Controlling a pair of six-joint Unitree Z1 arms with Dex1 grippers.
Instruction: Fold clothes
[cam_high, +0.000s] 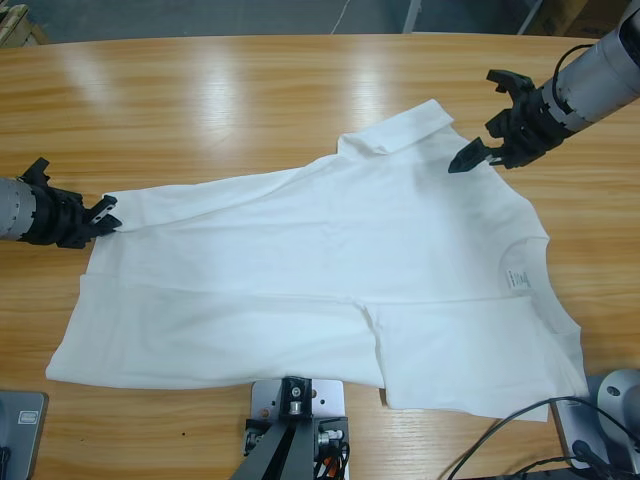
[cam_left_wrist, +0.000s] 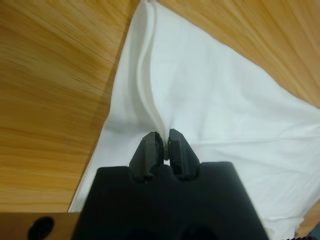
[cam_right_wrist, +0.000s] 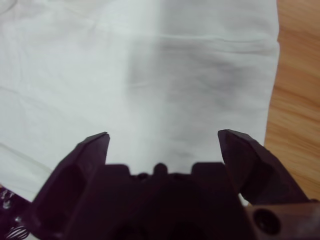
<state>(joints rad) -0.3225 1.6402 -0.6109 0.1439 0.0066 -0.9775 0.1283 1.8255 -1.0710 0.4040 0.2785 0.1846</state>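
The clothes are one white T-shirt (cam_high: 330, 260) lying spread and partly folded over on the wooden table, neckline and small neck label (cam_high: 517, 277) toward the right. At the shirt's left edge my left gripper (cam_high: 106, 216) is low on the table; in the left wrist view it (cam_left_wrist: 164, 142) is shut on a raised ridge of the white fabric (cam_left_wrist: 225, 115). My right gripper (cam_high: 484, 122) hangs at the shirt's upper right, by a sleeve. Its jaws stand wide open (cam_right_wrist: 162, 137) just above the cloth (cam_right_wrist: 150, 60), holding nothing.
Bare wooden table (cam_high: 200, 100) runs wide behind and to the left of the shirt; its far edge is at the top of the high view. Black cables (cam_high: 500, 450) lie at the front right, just off the shirt's corner.
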